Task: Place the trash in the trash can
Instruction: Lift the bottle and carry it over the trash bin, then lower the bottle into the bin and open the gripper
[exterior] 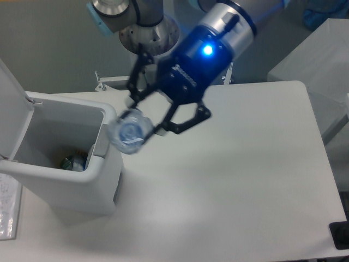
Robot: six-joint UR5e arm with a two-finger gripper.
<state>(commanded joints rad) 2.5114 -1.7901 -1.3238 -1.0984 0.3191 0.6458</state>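
My gripper [143, 121] is shut on a clear plastic bottle [130, 134], which looks bluish, blurred and is seen end-on. It holds the bottle in the air just above the right rim of the white trash can [65, 180]. The can stands at the table's left with its hinged lid [11, 109] raised. A small crumpled item [73, 162], probably the clear wrapper, lies at the bottom inside the can. The fingers [161, 130] sit on either side of the bottle.
The white table [234, 180] stretches to the right of the can. A sheet in a clear sleeve [7, 210] lies at the left edge. A dark object [341, 236] sits at the lower right corner. A grey box [322, 60] stands beyond the table's right side.
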